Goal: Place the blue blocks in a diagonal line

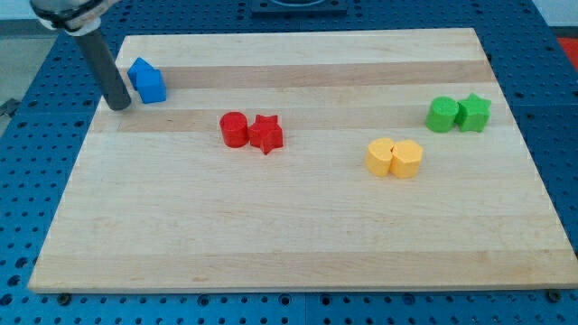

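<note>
My tip (119,106) rests on the wooden board (298,244) just beside a blue block (147,81), on its left and slightly below it in the view; whether the two touch cannot be told. I carry no jaws, only the dark rod, which leans up toward the view's top left. The blue blocks sit near the board's top-left corner, the peaked one pointing toward the view's top. Two blue pieces can be made out. To their lower right lie a red cylinder (234,128) touching a red star (266,134). Farther right are two yellow blocks (395,158); beyond them, a green cylinder (442,115) and green star (474,112).
</note>
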`<action>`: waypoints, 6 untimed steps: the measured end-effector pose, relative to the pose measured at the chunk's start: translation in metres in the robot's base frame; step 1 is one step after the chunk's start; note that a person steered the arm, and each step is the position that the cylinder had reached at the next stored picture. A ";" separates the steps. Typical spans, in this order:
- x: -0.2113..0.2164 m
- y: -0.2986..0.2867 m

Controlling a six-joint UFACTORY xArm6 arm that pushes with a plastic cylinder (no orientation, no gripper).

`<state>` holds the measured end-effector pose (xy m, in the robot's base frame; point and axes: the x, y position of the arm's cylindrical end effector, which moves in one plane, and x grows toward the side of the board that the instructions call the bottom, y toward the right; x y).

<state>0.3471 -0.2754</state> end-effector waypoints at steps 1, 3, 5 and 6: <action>-0.005 -0.010; 0.050 -0.029; 0.048 -0.008; 0.033 -0.005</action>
<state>0.3800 -0.2806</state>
